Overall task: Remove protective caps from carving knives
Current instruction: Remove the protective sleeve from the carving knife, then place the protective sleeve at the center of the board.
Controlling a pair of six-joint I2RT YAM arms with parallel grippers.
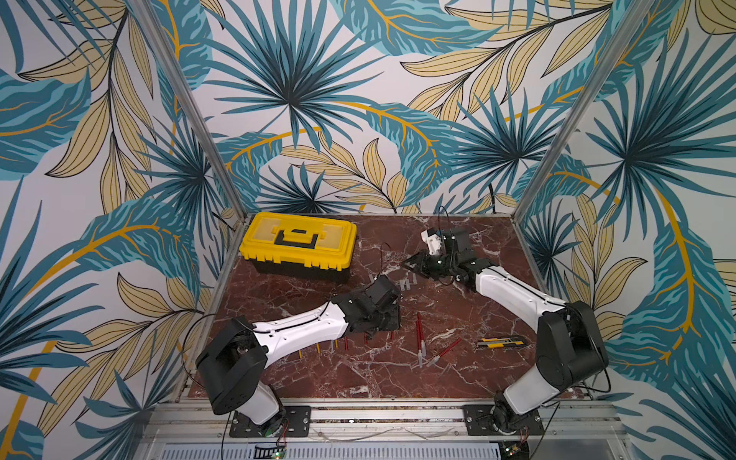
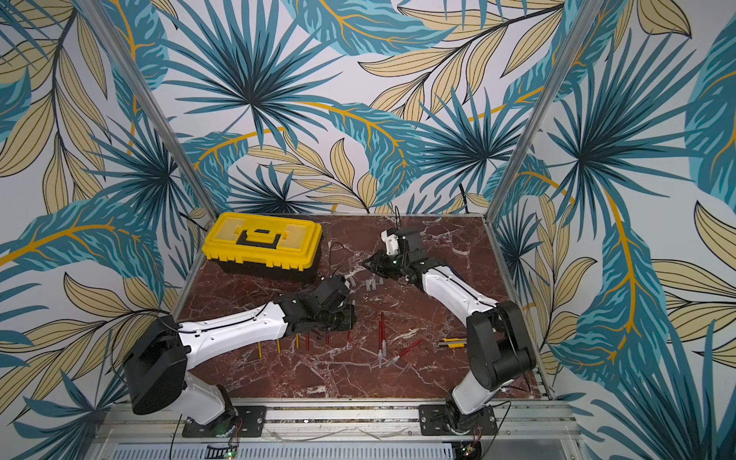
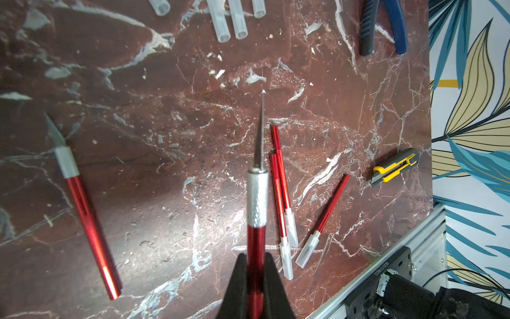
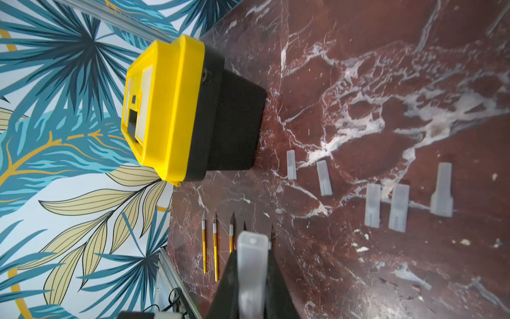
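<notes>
Red-brown marble table (image 1: pixel 358 382) covers the floor of the leaf-papered cell in both top views, with a yellow toolbox (image 1: pixel 298 243) at the back. From up here my left arm (image 1: pixel 302 330) reaches low over a row of knife handles, its fingers hidden under the wrist. My right gripper (image 1: pixel 408 263) sits out by the loose caps (image 1: pixel 406 283). I cannot tell from this height whether either holds anything. Three capped knives (image 1: pixel 419 334) lie mid-table, and a utility knife (image 1: pixel 502 342) lies beside my right arm (image 1: pixel 513 290).

The left wrist camera settles one side. The left gripper (image 3: pixel 255 262) is pinched on the red handle of the held knife (image 3: pixel 257 198), its blade bare and raised off the marble. A bare red knife (image 3: pixel 88 221) lies alongside. Blue pliers (image 3: pixel 386 24) show here too; I cannot pick them out from above.

The right wrist camera settles the other. Its fingers are clamped on the held cap (image 4: pixel 252 265), which is hollow and off its knife. Five loose caps lie beyond it, and the yellow-handled knives (image 4: pixel 215 248) are lined up bare.

As I judge it, both pieces now need setting down. I would lower the knife flat into the row, with its blade pointing the same way as its neighbours. I would let go only once the handle rests, so it doesn't roll. The cap should go beside the others, well clear of any blade.
</notes>
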